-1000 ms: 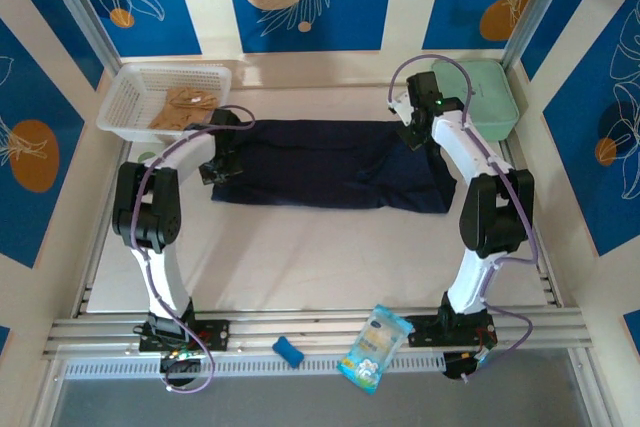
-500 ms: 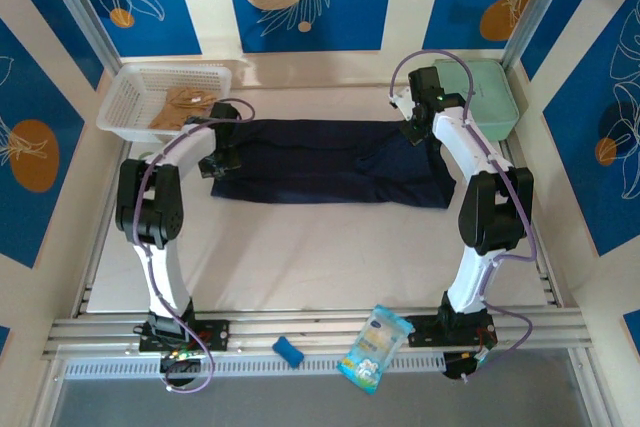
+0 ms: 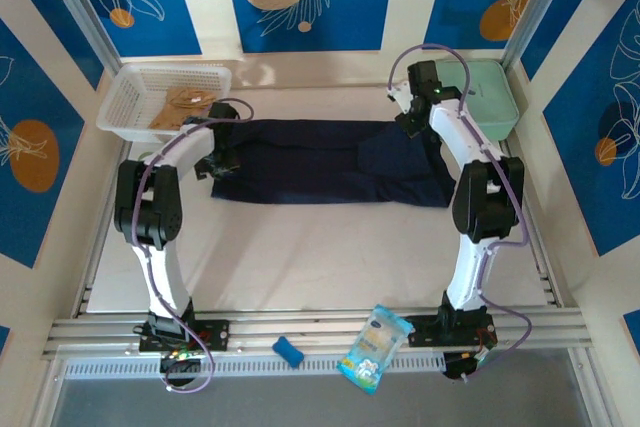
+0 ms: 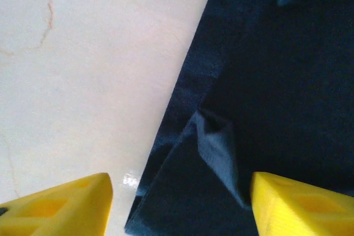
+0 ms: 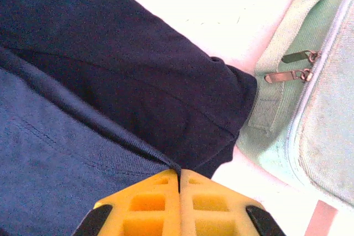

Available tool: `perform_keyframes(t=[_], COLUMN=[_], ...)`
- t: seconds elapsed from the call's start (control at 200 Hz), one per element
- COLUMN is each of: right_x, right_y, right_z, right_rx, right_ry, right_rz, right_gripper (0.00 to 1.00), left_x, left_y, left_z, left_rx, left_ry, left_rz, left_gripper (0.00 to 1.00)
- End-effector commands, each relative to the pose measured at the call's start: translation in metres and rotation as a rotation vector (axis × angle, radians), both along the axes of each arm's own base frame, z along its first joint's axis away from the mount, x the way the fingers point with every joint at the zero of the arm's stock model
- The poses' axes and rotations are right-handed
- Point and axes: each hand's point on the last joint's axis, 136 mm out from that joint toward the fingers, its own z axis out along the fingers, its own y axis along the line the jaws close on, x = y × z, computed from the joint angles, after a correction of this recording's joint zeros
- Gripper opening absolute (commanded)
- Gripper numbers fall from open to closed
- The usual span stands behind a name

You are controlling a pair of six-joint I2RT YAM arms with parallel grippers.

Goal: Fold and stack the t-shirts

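Navy shirt point(image 3: 330, 162) soft, limp, light; will sag. Right gripper point(image 5: 178, 183) pinched shut on its edge beside case point(image 5: 310, 109). Left gripper point(image 4: 180, 194) spread apart over edge far from case; take corners.

1. A large, dark navy t-shirt point(image 3: 330, 162) lies on the table point(image 3: 300, 257), towards its far side. It is folded into a long band running left to right. A layer of cloth overlaps near its right end, and a small crease stands up by its left edge.
2. A tan t-shirt point(image 3: 185, 105) lies crumpled inside a white basket point(image 3: 118, 97) at the far left corner.
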Motion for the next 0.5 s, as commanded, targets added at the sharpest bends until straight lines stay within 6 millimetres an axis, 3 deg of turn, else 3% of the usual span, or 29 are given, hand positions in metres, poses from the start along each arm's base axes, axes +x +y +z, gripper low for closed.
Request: perform_keyframes(t=[0.0,0.235,0.375,0.495], right_x=[0.015,0.033,0.035,0.025], right_y=[0.006,0.001,-0.005,-0.017], right_z=[-0.002,-0.028,-0.032,-0.026], right_rx=[0.014,-0.008,0.032,0.077], right_ry=[-0.002,0.029,0.045,0.061], right_rz=[0.044,0.008,-0.085,-0.197], right_gripper=[0.00,0.01,0.25,0.31], left_x=[-0.005,-0.018,-0.027,-0.031], left_y=[0.003,-0.003,-0.013,-0.025], left_z=[0.024,0.046,0.058,0.060], left_rx=[-0.021,-0.046,-0.048,-0.044], left_ry=[-0.041,-0.080,-0.086,-0.081], left_rz=[-0.013,-0.067,-0.116,-0.155], left_gripper=[0.73,0.82,0.82,0.82])
